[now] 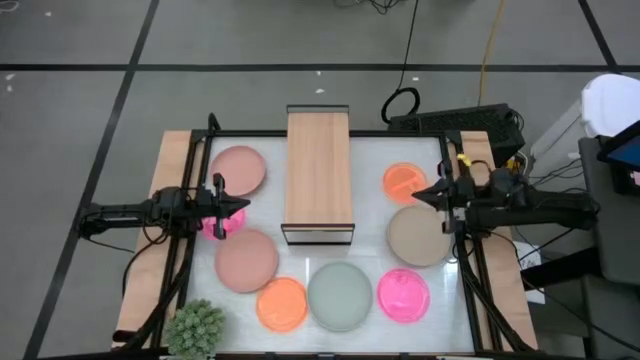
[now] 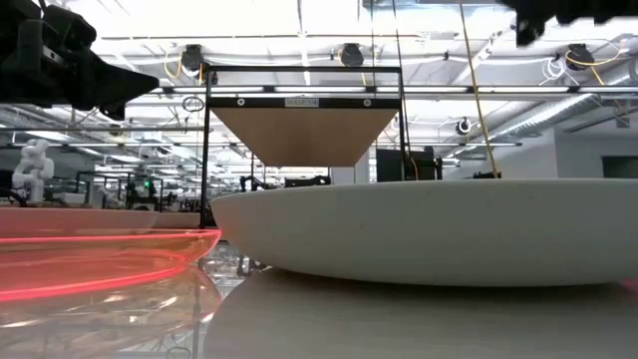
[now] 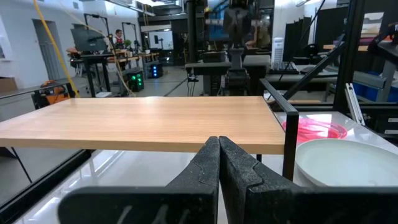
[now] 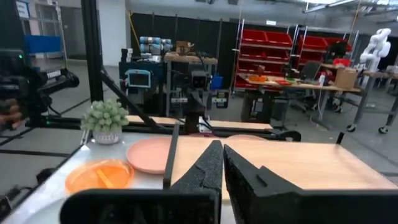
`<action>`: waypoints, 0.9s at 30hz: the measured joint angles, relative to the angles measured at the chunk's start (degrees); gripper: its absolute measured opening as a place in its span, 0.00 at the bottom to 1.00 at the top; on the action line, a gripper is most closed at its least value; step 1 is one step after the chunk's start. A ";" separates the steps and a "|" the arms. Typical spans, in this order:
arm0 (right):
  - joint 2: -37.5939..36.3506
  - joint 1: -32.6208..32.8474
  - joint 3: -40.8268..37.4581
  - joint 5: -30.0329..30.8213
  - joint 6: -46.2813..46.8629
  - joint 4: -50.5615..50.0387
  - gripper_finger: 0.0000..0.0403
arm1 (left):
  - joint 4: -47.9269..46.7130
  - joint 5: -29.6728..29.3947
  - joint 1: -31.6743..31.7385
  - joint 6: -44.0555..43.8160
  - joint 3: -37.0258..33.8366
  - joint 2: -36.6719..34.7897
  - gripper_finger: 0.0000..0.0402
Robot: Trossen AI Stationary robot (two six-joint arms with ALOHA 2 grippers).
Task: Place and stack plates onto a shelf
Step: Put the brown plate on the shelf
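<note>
Both the left gripper [image 1: 238, 207] and right gripper [image 1: 418, 195] are closed and empty; plates [image 1: 246, 260] ring the bare shelf [image 1: 318, 170] at centre frame. Closed jaws risk shoving plates

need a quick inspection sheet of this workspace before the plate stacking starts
surface: white table, wooden side boards.
job's things: shelf bare at centre; eight plates on the table around it, e.g. dusty pink plate, beige plate, pale green plate, orange plate.
clutter: spiky green plant ball at the near left corner.
end effectors: left end effector shut, empty, left of the shelf; right end effector shut, empty, right of it.
cables: black cable loop on the floor behind.
surroundings: lab benches, red bins, a person far off.
</note>
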 joint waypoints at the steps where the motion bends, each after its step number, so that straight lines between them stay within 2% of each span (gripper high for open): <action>1: 1.31 0.00 2.44 0.00 0.27 -1.95 0.00 | 0.00 0.00 0.00 0.00 0.00 0.00 0.01; 11: 16.05 0.00 26.19 0.23 2.84 -20.33 0.00 | 0.02 0.00 0.00 -0.02 0.00 -0.01 0.01; 15: 21.05 0.04 34.23 3.38 2.85 -28.07 0.00 | 0.02 0.00 0.00 -0.07 0.00 -0.02 0.01; 20: 24.64 0.04 39.36 7.19 2.77 -33.72 0.00 | 0.02 0.00 0.00 -0.04 0.00 0.00 0.01; 27: 27.06 0.07 39.65 7.52 7.23 -43.41 0.00 | 0.06 0.00 0.00 0.02 0.00 -0.01 0.01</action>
